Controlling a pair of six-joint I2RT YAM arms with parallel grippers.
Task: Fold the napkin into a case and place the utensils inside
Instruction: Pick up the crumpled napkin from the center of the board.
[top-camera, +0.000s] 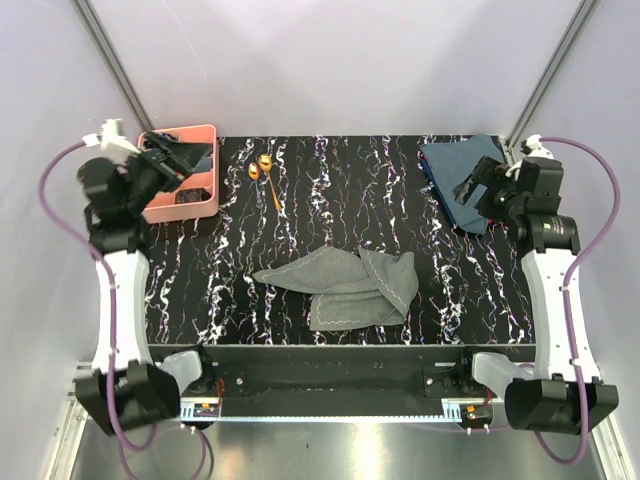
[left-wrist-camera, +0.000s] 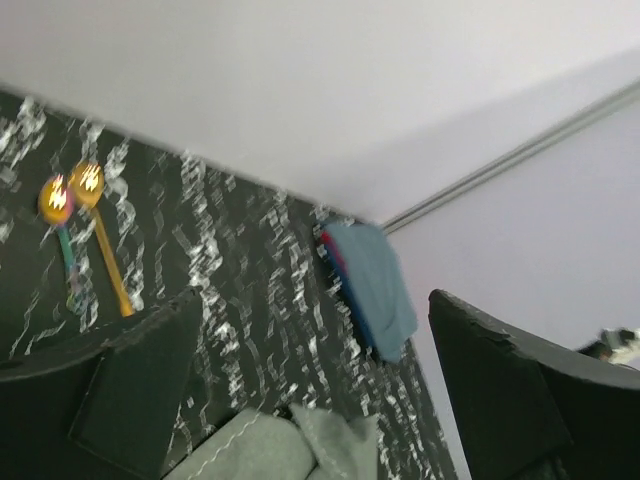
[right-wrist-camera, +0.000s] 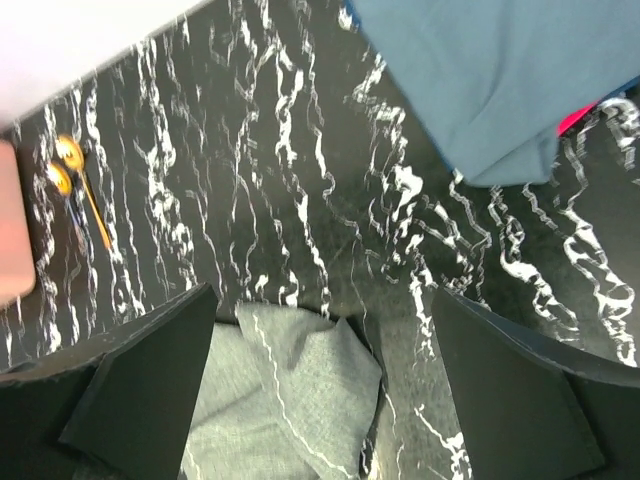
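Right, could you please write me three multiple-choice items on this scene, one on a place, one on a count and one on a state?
1. Where do the utensils lie?
A. on the table beside the tray
B. in the tray
C. on the napkin

2. How many utensils are there?
A. one
B. two
C. four

3. How does the napkin lie?
A. neatly folded flat
B. hanging off the table
C. loosely crumpled

Key: 1 A, they rest on bare table next to the tray. 2 B, two gold heads show side by side. 3 C, its folds lie uneven and overlapping.
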